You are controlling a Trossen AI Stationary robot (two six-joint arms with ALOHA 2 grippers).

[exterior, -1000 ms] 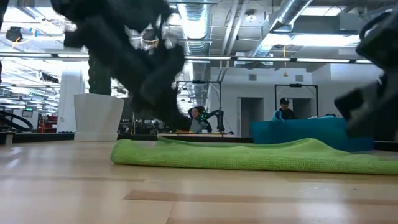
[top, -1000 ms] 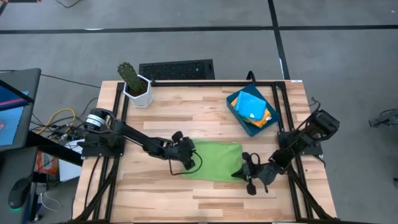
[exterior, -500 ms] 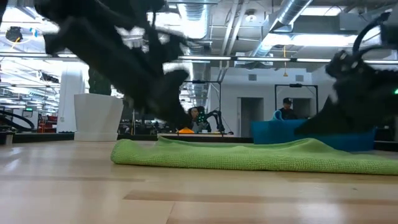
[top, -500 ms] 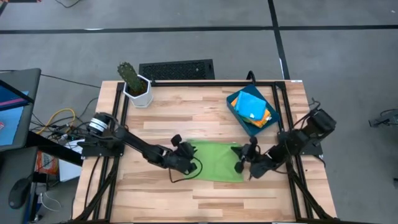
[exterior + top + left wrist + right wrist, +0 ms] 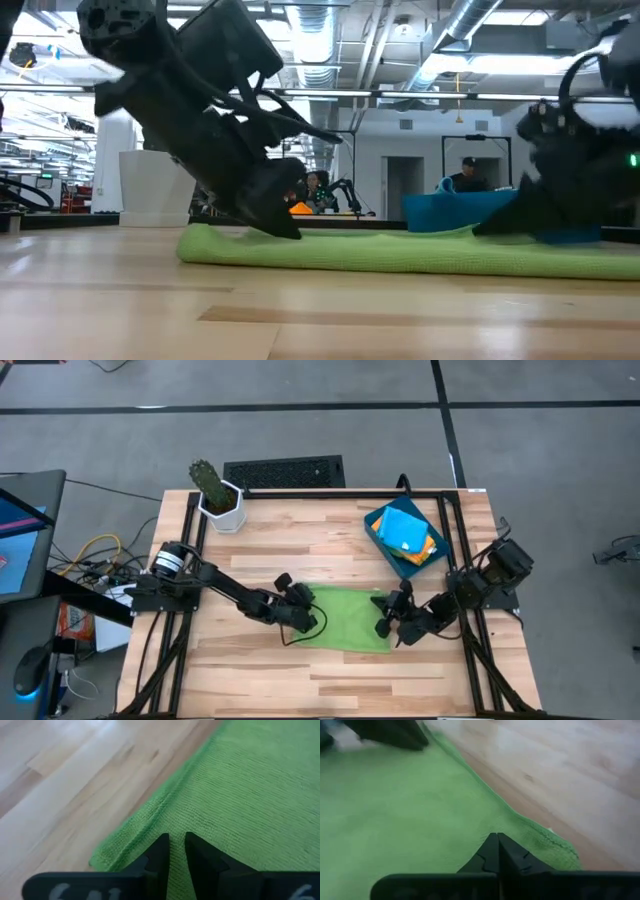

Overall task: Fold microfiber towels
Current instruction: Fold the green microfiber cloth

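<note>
A lime green microfiber towel (image 5: 347, 618) lies flat on the wooden table, near its front middle. My left gripper (image 5: 310, 622) stands over the towel's left edge, slanting down, its fingertips (image 5: 162, 842) a narrow gap apart with green cloth showing between them. My right gripper (image 5: 383, 624) is shut and sits at the towel's right edge, close to a corner (image 5: 560, 852). Blue, orange and yellow towels lie in the dark-blue tray (image 5: 378, 540) at the back right. My left gripper comes down slanting from the table's left, and its fingertips (image 5: 288, 230) meet the towel's top face just inside the left edge (image 5: 145, 827). The cloth lies flat under them. My right gripper rests its shut fingertips (image 5: 497, 842) on the towel's top near the right edge (image 5: 505, 240), slanting down from the right. The cloth stays flat on the table.
A cactus in a white pot (image 5: 218, 500) stands at the back left corner. The tray (image 5: 480, 212) shows behind the towel's right end. Bare wood stretches in front of the towel and at the back middle. People stand in the room beyond.
My right gripper has swung from off the towel's near right corner toward the far edge and onto the towel's right edge, turning as it went. My left gripper has tipped and sunk onto the towel's left part. The low hump at the towel's right end has flattened.
</note>
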